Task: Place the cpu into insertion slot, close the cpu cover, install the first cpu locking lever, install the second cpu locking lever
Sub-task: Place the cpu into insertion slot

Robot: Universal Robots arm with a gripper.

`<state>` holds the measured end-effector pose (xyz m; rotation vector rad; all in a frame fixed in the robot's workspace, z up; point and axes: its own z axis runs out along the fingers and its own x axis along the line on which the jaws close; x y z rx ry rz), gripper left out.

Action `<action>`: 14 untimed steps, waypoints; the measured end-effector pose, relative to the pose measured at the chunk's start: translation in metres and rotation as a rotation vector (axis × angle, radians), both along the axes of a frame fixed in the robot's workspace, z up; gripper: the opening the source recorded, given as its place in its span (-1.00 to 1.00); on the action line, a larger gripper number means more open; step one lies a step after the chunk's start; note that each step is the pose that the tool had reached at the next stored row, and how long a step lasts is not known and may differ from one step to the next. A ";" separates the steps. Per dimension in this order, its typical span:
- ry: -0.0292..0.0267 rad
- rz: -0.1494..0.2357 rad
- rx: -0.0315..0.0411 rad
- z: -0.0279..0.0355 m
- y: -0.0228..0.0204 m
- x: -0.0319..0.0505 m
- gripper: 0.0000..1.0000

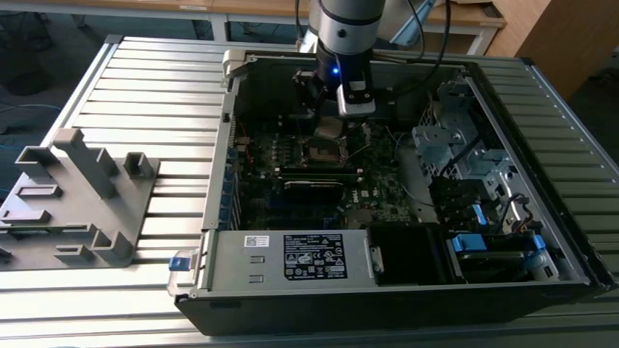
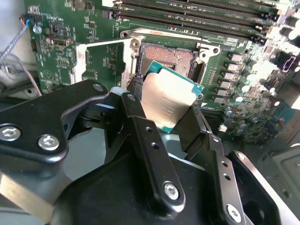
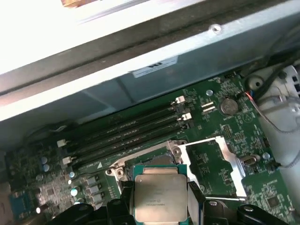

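Observation:
My gripper (image 2: 164,110) is shut on the cpu (image 2: 169,99), a grey-topped square chip pinched by its edges between the black fingers (image 2: 140,136). The chip hangs tilted just above the insertion slot (image 2: 169,57), whose brownish contact field lies bare. The cpu cover (image 2: 80,58), a silvery frame, is folded back flat on the green board beside the slot. In the first wrist view the cpu (image 3: 159,197) hides most of the slot (image 3: 149,160), with the open cover (image 3: 232,164) next to it. In the exterior view the gripper (image 1: 331,127) hovers over the slot (image 1: 324,151). I cannot make out the locking levers.
The open computer case (image 1: 225,167) lies on a slatted metal table. Black memory slots (image 3: 136,131) run alongside the socket. A power supply (image 1: 290,255) fills the case's near end. Drive bays and cables (image 1: 464,167) are on the exterior view's right. A grey fixture (image 1: 77,196) stands outside.

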<state>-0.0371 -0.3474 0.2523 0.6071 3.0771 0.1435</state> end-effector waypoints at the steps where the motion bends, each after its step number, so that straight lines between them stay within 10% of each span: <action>1: 0.0000 -0.017 0.0000 -0.0001 0.0000 0.0000 0.08; 14: 0.0000 -0.235 0.0000 -0.0020 0.0000 0.0000 0.08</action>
